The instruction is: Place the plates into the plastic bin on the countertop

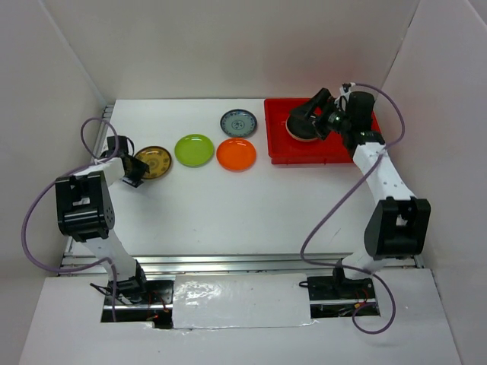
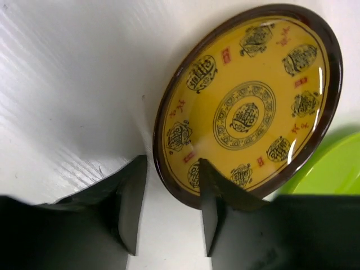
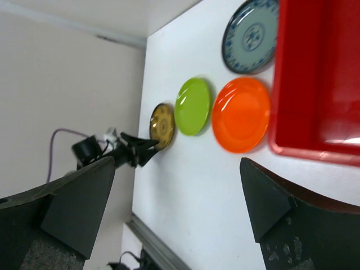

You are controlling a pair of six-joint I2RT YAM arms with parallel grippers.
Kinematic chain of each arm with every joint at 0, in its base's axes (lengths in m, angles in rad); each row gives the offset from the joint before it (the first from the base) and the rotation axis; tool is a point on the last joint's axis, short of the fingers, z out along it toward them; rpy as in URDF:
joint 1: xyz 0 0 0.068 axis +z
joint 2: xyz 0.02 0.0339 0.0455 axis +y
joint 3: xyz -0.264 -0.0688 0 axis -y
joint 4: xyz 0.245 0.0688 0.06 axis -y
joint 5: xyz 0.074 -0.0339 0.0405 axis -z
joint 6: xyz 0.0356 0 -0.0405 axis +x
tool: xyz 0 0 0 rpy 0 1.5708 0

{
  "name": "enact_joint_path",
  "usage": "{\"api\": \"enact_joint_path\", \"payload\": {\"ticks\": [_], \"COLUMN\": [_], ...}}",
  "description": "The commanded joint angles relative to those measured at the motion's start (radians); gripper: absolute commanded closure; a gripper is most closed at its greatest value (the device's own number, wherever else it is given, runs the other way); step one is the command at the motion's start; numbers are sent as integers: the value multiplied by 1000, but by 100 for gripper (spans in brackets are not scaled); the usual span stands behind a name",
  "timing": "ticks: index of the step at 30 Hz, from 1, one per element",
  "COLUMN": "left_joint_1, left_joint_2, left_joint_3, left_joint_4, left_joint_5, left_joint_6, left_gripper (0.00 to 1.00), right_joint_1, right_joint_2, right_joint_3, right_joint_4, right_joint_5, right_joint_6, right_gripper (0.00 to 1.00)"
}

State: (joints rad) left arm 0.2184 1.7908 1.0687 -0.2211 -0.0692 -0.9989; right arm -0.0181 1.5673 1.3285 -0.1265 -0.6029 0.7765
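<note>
Four plates lie on the white countertop (image 1: 228,205): a brown-gold patterned one (image 1: 156,161), a lime green one (image 1: 194,150), an orange one (image 1: 236,154) and a blue-grey one (image 1: 239,122). My left gripper (image 2: 172,163) straddles the near rim of the brown-gold plate (image 2: 247,107). One finger (image 2: 211,191) lies over the plate's inside and the other stands on the table, a gap away from the rim. My right gripper (image 3: 177,169) hangs wide open and holds nothing, above the red plastic bin (image 1: 335,150). A pale plate rim (image 1: 298,135) shows in the bin beneath it.
White walls close in the table on the left, back and right. A metal rail (image 1: 228,265) runs along the front edge. The left arm's purple cable (image 1: 30,220) loops beside the left wall. The green plate (image 2: 332,169) lies just past the brown-gold one.
</note>
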Motion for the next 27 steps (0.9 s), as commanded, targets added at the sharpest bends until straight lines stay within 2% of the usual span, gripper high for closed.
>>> {"api": "enact_joint_path", "payload": {"ticks": [1,2,3,8,11,14,15,18,22,27], "left_joint_1": [-11,-10,-11,2,19,10,0,-112,-204,-298], "left_joint_2": [10,6,-1,-19,-91,-244,-286,-393,-394,-390], "left_joint_3": [-6,-9,-16,-16,-44,-72,-78,-43,8,23], "left_joint_4": [-15,-36,-46,-122,-182,-196,-192,-215,-231,-172], "left_joint_5": [-67,-76,-99,-171,-227,-285,-291,-323,-195,50], "left_joint_6": [-26,-38,-44,-98,-136,-126,-100,1,155,255], "left_gripper": [52,58,69,100,100,100,100,100,100,100], "right_joint_1": [47,55,64,112,151,260,336,447,558,592], "right_joint_2": [-104,-119,-130,-150,-138,-80,-31,70,183,310], "right_joint_3": [-106,-123,-132,-146,-128,-65,-19,50,96,185], "right_joint_4": [119,122,122,119,85,16,-5,-21,72,61], "right_joint_5": [-21,-26,-34,-28,-17,14,59,124,164,170], "right_joint_6": [24,30,36,29,-14,-93,-109,-132,-103,-114], "right_gripper": [0,0,0,0,0,0,0,0,0,0]}}
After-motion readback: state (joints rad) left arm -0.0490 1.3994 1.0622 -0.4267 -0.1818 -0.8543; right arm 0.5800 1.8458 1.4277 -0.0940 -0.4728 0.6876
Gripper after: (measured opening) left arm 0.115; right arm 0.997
